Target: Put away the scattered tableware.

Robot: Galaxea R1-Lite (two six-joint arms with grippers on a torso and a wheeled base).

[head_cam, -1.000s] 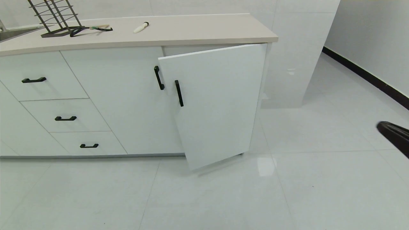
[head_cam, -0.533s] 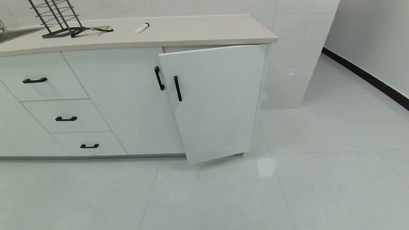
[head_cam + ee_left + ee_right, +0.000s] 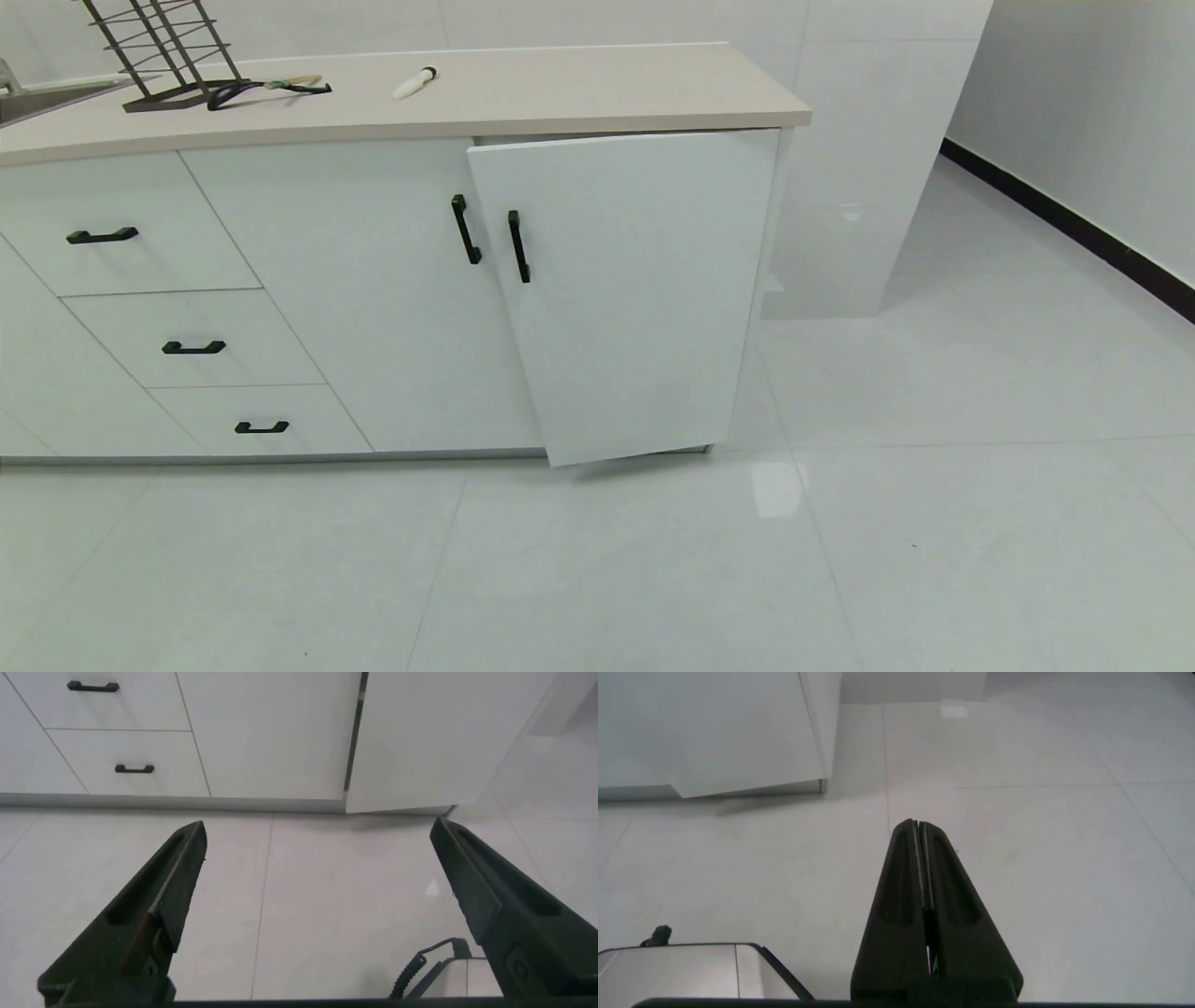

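I see the desk (image 3: 560, 93) at twelve o'clock, with the cabinet door (image 3: 644, 299) beneath it slightly ajar. On the desk, a wire rack (image 3: 159, 56) stands at ten and a white utensil (image 3: 412, 82) lies at eleven. The left gripper (image 3: 318, 829) has its jaws wide apart; the right gripper (image 3: 918, 829) has its jaws pressed together.

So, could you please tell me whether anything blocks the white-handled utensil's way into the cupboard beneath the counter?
Yes: the cupboard door hangs only slightly ajar, covering the opening below the white-handled utensil.
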